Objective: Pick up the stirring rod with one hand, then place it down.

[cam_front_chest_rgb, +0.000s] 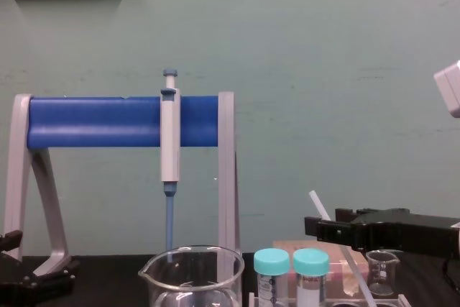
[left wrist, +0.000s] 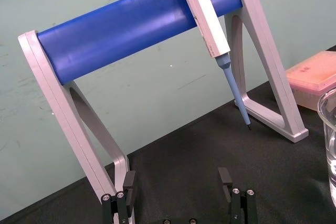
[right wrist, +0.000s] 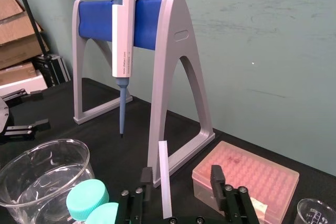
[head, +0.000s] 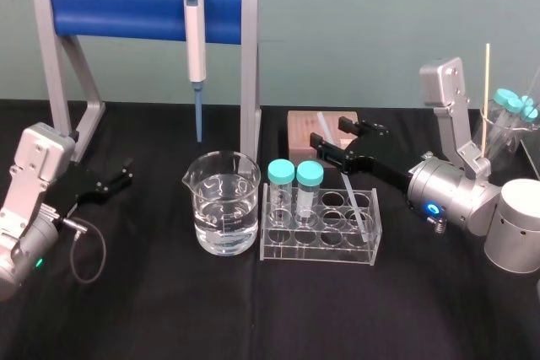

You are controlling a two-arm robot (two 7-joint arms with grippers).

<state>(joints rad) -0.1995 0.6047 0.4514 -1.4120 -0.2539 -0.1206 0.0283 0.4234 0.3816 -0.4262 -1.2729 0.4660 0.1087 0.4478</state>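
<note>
While the stirring rod (right wrist: 165,177) leans in the tube rack (head: 337,252), the right gripper (head: 331,131) has its jaws apart around it. Gripping, lifting and placing all remain.

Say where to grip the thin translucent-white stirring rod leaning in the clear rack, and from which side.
Grip the stirring rod on its upper stretch above the rack, from the right: the open right gripper straddles it there; its lower end sits in the rack. The left gripper idles at left.
</note>
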